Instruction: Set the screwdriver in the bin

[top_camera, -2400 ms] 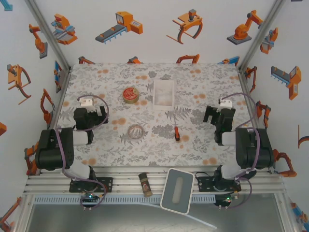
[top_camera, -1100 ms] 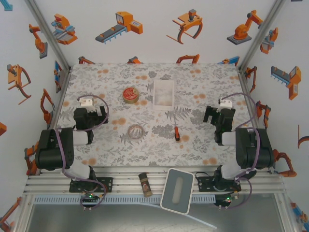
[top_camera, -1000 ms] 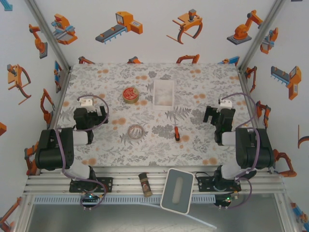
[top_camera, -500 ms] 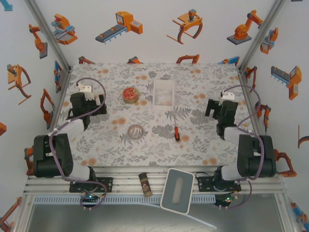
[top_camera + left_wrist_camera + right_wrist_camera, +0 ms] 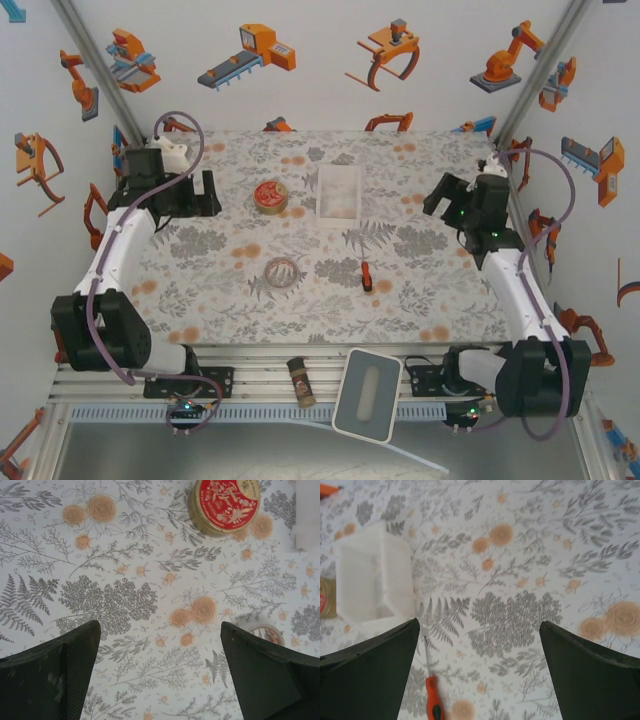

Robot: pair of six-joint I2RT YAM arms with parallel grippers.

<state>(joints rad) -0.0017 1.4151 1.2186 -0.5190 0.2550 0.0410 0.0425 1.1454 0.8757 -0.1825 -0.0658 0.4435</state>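
Currently, the screwdriver lies on the table, apart from the bin.
Both left gripper and right gripper gape wide, empty.

**Bright flat light up top, wrist shots a bit mushy**

Top view is evenly lit from overhead: the desk and white walls are bright with no hard glare, just faint soft shadows under the arms. The strip below the desk's near edge goes dim, and the frame rails splay toward the corners like a wide lens. Left wrist shot is fairly crisp on the floral print, the red tin has a mild sheen, and the left pincer has dark fingers with little detail. Right wrist shot is softer. There the bin is washed out so its walls barely separate, and the thin shaft of the screwdriver nearly melts into the pattern.
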